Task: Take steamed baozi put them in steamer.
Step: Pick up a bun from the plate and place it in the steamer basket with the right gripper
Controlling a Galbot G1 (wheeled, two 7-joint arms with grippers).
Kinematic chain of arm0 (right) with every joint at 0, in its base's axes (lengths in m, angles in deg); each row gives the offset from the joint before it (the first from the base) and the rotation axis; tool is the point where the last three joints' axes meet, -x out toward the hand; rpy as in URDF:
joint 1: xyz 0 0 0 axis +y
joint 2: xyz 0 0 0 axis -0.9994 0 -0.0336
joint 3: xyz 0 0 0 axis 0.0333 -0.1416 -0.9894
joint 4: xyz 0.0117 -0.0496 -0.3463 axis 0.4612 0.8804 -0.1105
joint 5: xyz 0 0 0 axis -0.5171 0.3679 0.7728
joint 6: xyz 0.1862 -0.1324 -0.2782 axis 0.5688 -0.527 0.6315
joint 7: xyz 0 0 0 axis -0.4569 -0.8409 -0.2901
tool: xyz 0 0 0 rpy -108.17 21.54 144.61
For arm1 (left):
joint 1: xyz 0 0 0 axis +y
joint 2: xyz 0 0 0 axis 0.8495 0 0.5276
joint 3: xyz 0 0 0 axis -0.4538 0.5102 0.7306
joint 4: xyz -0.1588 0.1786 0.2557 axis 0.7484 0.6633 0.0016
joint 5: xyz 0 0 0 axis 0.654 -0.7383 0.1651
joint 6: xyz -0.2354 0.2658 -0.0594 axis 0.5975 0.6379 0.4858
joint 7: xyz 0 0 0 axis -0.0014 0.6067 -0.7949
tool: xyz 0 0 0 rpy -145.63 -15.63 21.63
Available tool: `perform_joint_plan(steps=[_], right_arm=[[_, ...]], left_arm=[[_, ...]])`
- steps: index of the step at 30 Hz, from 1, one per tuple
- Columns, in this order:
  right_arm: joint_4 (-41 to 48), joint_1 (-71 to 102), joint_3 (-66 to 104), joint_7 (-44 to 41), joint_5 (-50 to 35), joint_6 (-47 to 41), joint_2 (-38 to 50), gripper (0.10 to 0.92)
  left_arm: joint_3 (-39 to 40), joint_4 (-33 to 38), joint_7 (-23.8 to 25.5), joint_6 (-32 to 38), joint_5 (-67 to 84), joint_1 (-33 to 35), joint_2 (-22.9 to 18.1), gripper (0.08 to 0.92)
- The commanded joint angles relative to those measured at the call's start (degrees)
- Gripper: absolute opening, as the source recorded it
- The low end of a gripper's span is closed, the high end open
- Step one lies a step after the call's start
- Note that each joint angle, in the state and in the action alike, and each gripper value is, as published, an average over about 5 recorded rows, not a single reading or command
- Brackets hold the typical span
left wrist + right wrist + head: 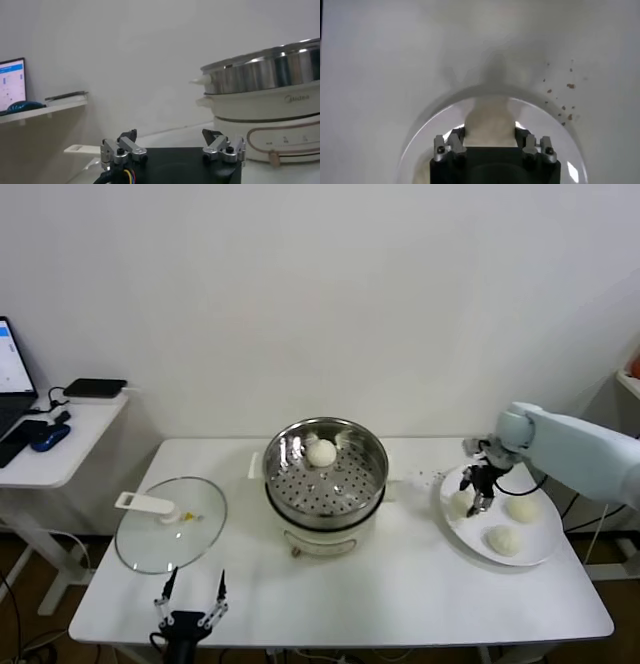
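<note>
The steamer (322,520) stands mid-table with one baozi (321,452) on its perforated floor; its steel wall also shows in the left wrist view (265,70). At the right, a white plate (545,542) holds two loose baozi (522,509) (503,540). My right gripper (478,500) is down over the plate's left part, its jaws pressed against both sides of a third baozi (460,504). In the right wrist view this baozi (489,120) fills the gap of the gripper (489,136) above the plate (542,125). My left gripper (190,589) is open and empty at the table's front left.
A glass lid (170,529) with a white handle lies left of the steamer, just behind my left gripper (172,139). Brown crumbs (565,107) lie on the table beside the plate. A side table (60,439) with electronics stands far left.
</note>
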Motion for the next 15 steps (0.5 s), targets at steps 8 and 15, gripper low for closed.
perform_joint_plan(steps=[8,15], right_arm=[[-19.42,-34.71,-19.32,-0.35,-29.15,-5.84,-7.93,0.662],[-17.88,-31.55,-12.34,3.45,-32.79,-10.27,-15.94,0.662]], left_arm=[[1.12,1.09,0.07,-0.15,-0.14,0.2,0.65,0.823],[1.62,1.29,0.09,-0.11,-0.32,0.16,1.12,0.823]])
